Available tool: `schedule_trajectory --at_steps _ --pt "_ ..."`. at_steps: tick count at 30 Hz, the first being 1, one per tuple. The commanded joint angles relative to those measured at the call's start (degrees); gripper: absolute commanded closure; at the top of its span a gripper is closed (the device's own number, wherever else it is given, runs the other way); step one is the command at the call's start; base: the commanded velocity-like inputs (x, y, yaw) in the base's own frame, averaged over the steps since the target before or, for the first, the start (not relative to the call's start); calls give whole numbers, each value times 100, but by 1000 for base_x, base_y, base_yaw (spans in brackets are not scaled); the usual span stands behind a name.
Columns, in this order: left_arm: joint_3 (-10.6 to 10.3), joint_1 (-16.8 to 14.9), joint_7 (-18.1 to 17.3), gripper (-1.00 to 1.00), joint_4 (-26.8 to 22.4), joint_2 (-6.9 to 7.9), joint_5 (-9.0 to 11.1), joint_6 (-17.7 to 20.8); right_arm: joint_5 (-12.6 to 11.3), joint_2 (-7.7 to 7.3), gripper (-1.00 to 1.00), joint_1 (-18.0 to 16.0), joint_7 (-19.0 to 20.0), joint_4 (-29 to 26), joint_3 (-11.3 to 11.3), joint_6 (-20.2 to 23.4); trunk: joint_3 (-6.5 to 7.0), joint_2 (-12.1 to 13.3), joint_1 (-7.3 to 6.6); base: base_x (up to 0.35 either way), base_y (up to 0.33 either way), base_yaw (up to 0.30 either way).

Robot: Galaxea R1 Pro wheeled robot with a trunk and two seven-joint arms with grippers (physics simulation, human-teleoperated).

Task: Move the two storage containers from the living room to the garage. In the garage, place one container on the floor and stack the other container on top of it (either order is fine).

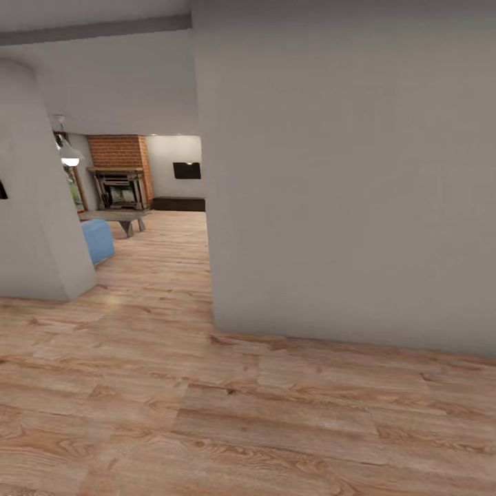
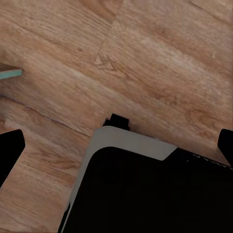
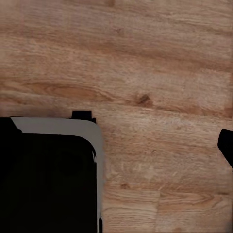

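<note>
No storage container was in sight; the living room, marked by its red brick chimney and stone fireplace, lay ahead-left beyond a grey wall. Both wrist cameras looked down on the wood-plank floor and the robot's base. Both pincers were open.
</note>
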Motion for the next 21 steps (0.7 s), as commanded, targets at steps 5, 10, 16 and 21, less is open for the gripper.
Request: schedule_trajectory --at_steps 5,10,16,21 --pt "5 -5 7 -100 5 -1 20 -16 -52 2 -100 -5 1 14 43 -23 -8 -5 4 323 0 295" --pt "5 -5 7 -100 5 -1 20 -17 -52 5 -100 -5 0 14 40 -23 -8 -5 4 323 0 299" --pt "5 -6 7 -100 5 -1 20 -18 -52 17 -100 -5 -38 14 23 -23 -8 -5 4 323 0 300" --pt "6 -6 7 -100 5 -1 20 -18 -52 24 -100 -5 -48 14 25 -23 -8 -5 4 323 0 300"
